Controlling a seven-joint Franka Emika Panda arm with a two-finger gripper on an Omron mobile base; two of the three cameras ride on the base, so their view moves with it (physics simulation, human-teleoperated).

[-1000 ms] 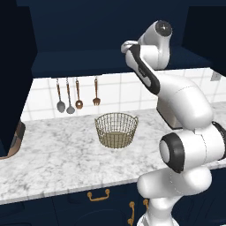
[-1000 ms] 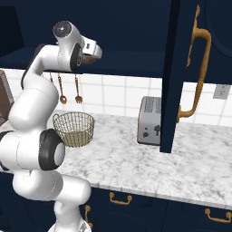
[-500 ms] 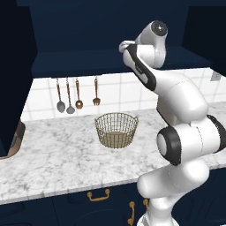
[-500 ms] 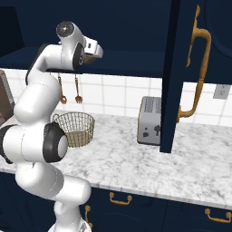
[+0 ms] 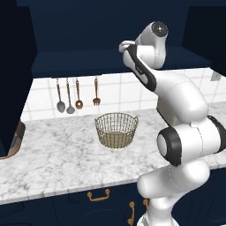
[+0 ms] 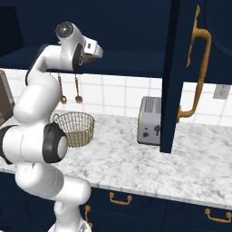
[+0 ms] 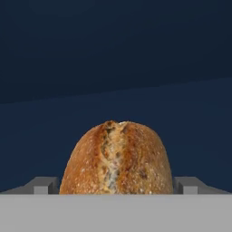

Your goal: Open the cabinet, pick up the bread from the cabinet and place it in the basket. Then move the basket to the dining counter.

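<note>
End effector (image 7: 116,186) fingers spread wide, one each side of the bread (image 7: 117,158), which sits directly ahead on the cabinet (image 6: 131,63) shelf; contact unclear, probably none. Basket (image 5: 116,129) well below the end effector on the marble counter (image 5: 57,154). Toaster (image 6: 150,120) off to its right, behind the open cabinet door (image 6: 199,68).

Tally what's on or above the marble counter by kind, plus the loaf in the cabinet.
Hanging utensils: 4
Wire basket: 1
Toaster: 1
Bread loaf: 1
Total: 7
</note>
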